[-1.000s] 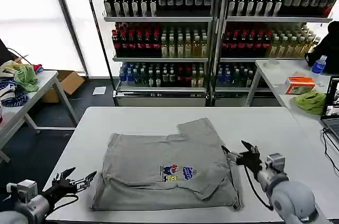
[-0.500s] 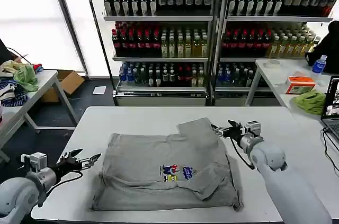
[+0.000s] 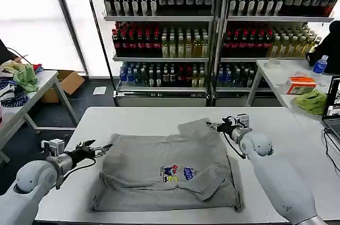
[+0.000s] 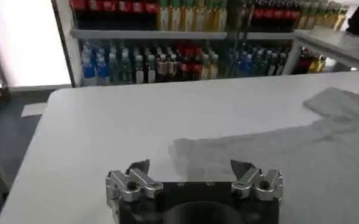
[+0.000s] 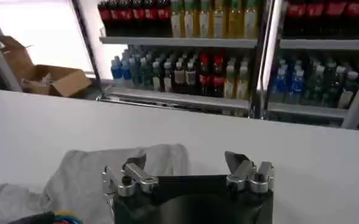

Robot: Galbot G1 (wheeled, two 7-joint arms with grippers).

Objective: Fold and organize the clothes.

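A light grey short-sleeved shirt (image 3: 170,169) with a small multicoloured chest print lies partly folded on the white table (image 3: 133,121). One sleeve sticks out at its far right corner. My left gripper (image 3: 98,149) hovers open at the shirt's left edge, nothing between its fingers. In the left wrist view that gripper (image 4: 190,165) points at the shirt's edge (image 4: 289,152). My right gripper (image 3: 215,126) is open just beside the far right sleeve. The right wrist view has the open gripper (image 5: 185,159) over the sleeve (image 5: 94,176).
Shelves of bottles (image 3: 212,28) stand behind the table. A side table at left carries a green cloth (image 3: 25,76) and dark blue patterned fabric (image 3: 13,97). On the right table are an orange box (image 3: 300,84), a green cloth (image 3: 312,101) and a laptop (image 3: 333,108).
Both arms came in toward the shirt. The left gripper moved from the front left corner to the shirt's left edge. The right gripper moved from the front right to the far sleeve.
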